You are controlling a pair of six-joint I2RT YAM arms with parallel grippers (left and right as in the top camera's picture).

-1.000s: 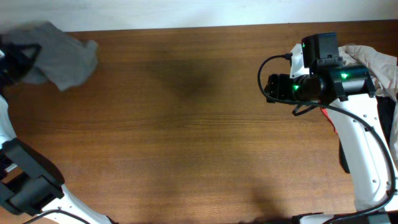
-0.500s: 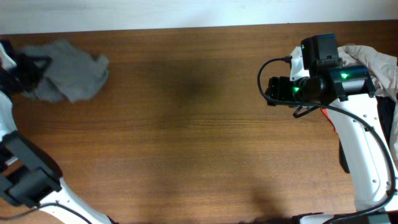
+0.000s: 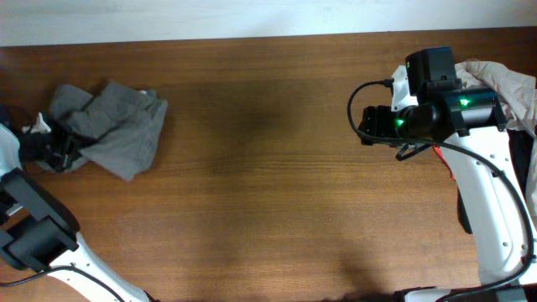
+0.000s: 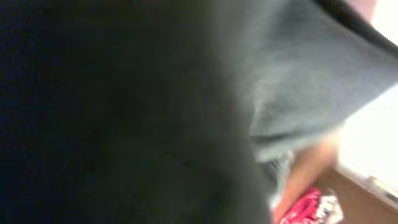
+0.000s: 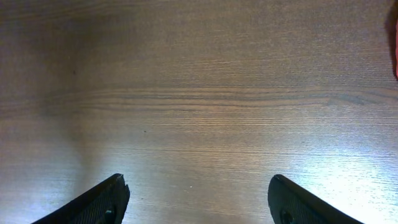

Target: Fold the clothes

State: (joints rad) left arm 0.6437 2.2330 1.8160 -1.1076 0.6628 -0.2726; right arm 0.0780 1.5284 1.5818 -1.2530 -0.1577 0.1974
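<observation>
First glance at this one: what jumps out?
A crumpled grey-olive garment lies bunched at the left end of the table, against the left claw, whose camera shows only blurred fabric. On the right, the right claw hangs open over the wood, with a pale garment heaped behind that arm.

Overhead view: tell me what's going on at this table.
The left gripper appears to grip the crumpled grey shorts at the left end of the table; fabric fills its wrist camera. Nothing is folded yet. The right gripper hangs open over bare wood, beside a pile of other garments at the right edge.
</observation>
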